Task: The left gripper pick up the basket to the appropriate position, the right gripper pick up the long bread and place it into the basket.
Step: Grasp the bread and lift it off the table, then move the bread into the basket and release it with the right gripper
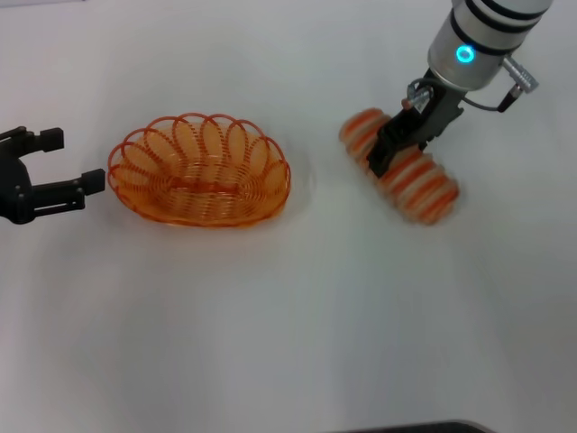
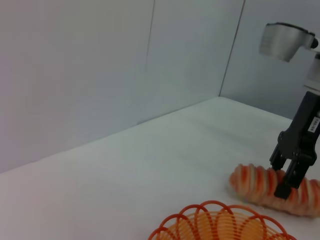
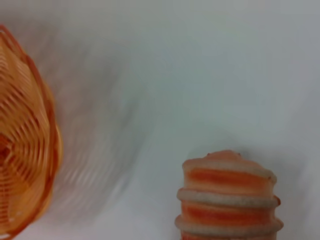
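Straddling the striped tan long bread [image 1: 401,169] at right, the labelled black right gripper [image 1: 386,153] has its fingers around the loaf's middle, though a firm grasp cannot be confirmed. Left of it the oval orange wire basket [image 1: 200,170] rests on the white table [image 1: 288,325], the black left gripper [image 1: 68,171] spread beside its rim. An off-centre hold could tip the loaf.
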